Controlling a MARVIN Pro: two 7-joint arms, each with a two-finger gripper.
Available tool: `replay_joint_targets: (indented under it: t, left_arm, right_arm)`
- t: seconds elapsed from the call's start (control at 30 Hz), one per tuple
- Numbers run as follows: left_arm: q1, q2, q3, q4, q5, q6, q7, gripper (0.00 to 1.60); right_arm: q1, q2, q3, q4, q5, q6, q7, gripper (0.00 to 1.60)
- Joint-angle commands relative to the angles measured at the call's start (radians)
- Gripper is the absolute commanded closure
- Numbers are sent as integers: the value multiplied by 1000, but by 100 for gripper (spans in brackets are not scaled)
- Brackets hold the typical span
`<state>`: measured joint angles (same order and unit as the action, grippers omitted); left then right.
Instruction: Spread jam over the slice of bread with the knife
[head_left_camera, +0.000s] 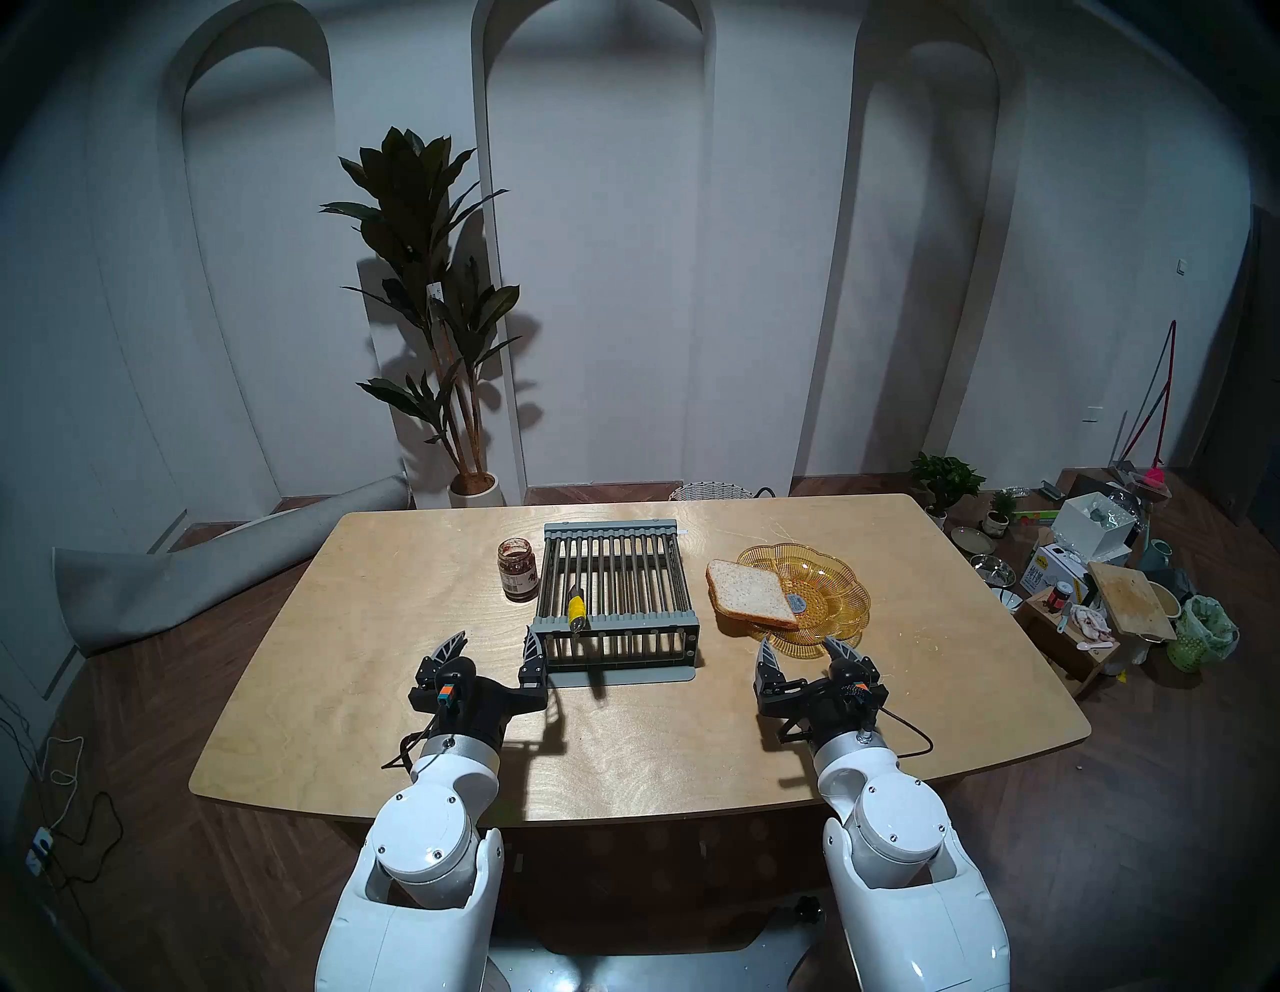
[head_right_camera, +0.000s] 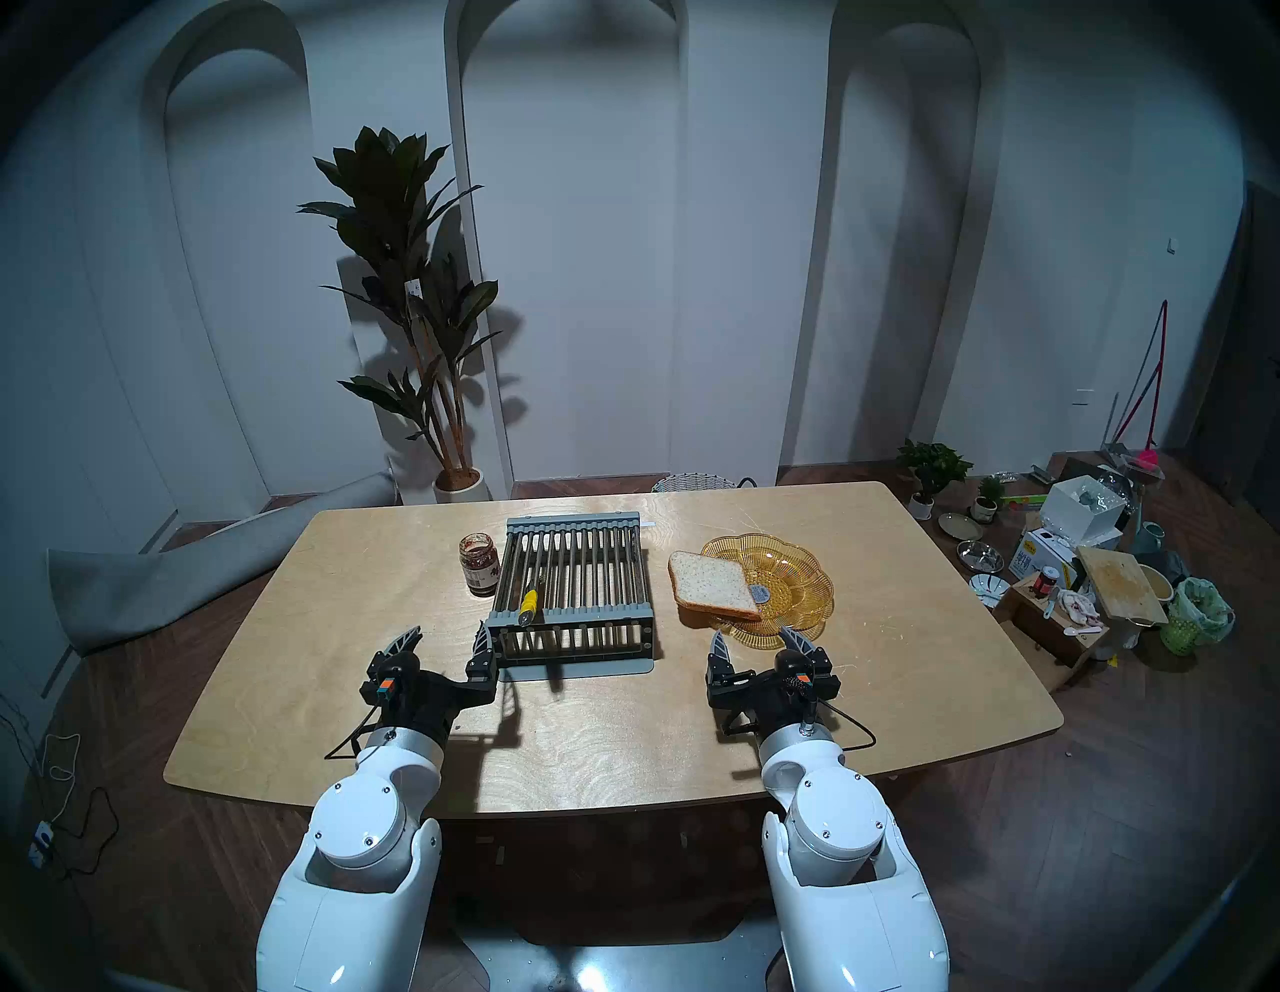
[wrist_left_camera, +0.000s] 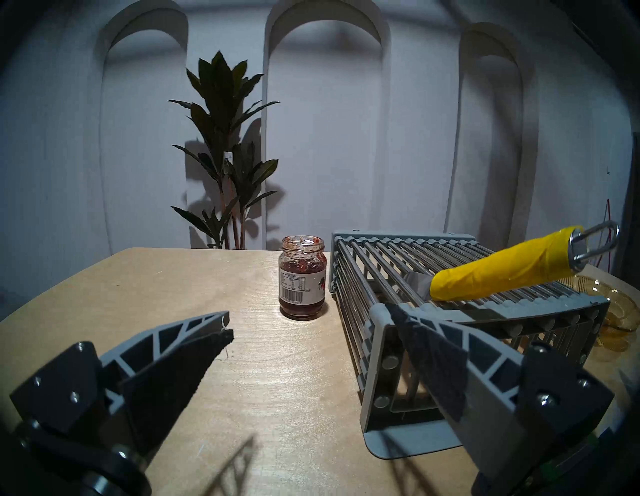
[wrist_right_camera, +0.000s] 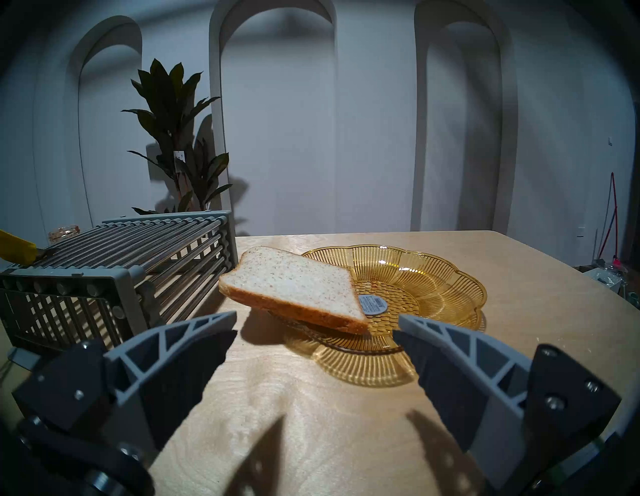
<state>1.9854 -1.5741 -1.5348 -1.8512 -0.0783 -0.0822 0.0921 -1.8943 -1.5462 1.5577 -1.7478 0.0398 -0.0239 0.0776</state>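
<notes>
Left gripper (head_left_camera: 495, 641): hovers over the near part of the table, jaws spread wide, nothing between them; its right finger (wrist_left_camera: 433, 350) sits just beside the near left corner of the rack.
Right gripper (head_left_camera: 807, 648): hovers with jaws spread wide, empty, just short of the near rim of the dish.
Knife (head_left_camera: 576, 609): lies on the rack's bars near its front left corner, yellow handle toward the robot, blade pointing away.
Jam jar (head_left_camera: 518, 569): stands upright and lidless just left of the rack, apart from it, dark red jam inside.
Slice of bread (head_left_camera: 751, 592): rests tilted on the left rim of the dish, its left part overhanging toward the rack; no jam on it.
Dish (head_left_camera: 841, 585): amber glass, scalloped, right of the rack.
Rack (head_left_camera: 616, 589): grey frame with metal bars, mid-table.
Open room: bare wood lies between the two grippers, along the near edge, and at the left of the jar.
Table (head_left_camera: 623, 755): pale wood, rounded corners.
Room: white wall with arched panels, a tall potted plant (head_left_camera: 429, 291) behind, clutter on the floor at the far right.
</notes>
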Motion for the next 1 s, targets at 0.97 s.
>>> replay_joint_targets:
  t: [0.97]
  left_arm:
    - [101, 167, 259, -78, 76, -416, 209, 0]
  right_arm:
    - [189, 113, 161, 21, 142, 97, 145, 0]
